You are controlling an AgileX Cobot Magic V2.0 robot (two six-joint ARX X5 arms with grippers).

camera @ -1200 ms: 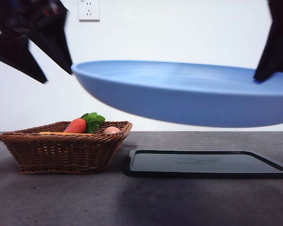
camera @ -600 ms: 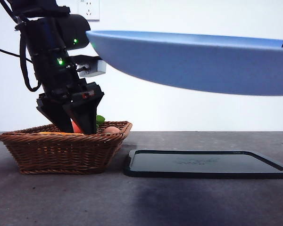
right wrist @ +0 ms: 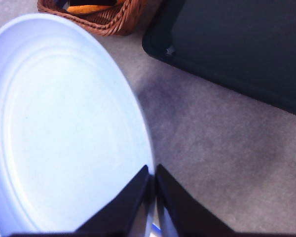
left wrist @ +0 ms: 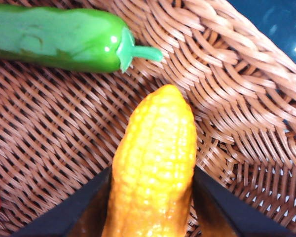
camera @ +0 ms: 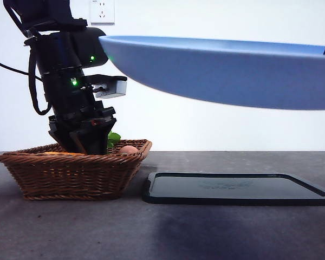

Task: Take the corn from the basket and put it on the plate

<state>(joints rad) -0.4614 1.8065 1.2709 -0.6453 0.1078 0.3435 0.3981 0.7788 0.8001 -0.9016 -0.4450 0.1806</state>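
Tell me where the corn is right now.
The corn lies on the floor of the basket, between the jaws of the left claw, with a green pepper beside its tip. In the front view a strip of it shows over the basket's rim.

Low front camera faces level; wrist cameras share the basket (camera: 70, 173).

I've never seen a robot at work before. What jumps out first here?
The big light-blue plate held high in the air above the black tray, its rim pinched by the right gripper. On the other side, the left gripper has dipped into the wicker basket, its jaws on either side of a yellow corn cob beside a green pepper.
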